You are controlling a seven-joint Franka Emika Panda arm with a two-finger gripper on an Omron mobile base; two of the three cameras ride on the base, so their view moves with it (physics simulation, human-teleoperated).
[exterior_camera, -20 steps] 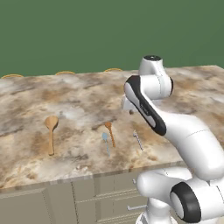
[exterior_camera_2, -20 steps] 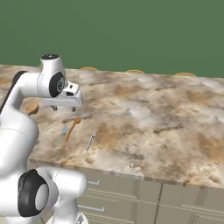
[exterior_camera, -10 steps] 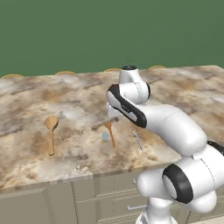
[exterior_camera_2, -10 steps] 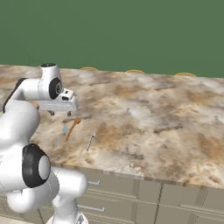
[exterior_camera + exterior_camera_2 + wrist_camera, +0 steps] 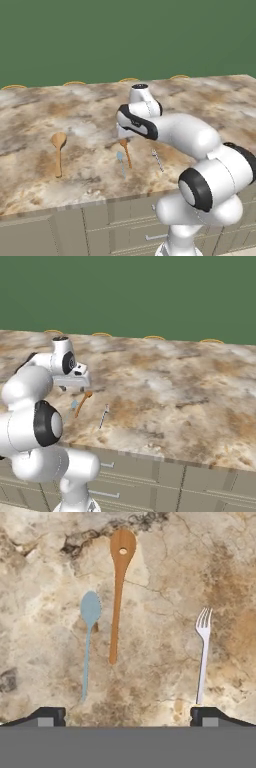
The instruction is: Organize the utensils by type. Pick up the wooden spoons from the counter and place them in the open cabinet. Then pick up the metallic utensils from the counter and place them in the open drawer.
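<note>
Seemingly nothing sorted yet: wide-open, empty claw (image 5: 128, 718) hovers over darker wooden spoon (image 5: 118, 592), bluish-bowled metal spoon (image 5: 88, 637) and grey fork (image 5: 202, 654) near tabletop's (image 5: 210, 100) front edge; paler spoon (image 5: 58, 150) apart.

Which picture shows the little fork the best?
The hand view: the fork lies whole on the counter, its tines plain to see. In the left base view and the right base view it is just a thin grey sliver, too small to make out tines.
</note>
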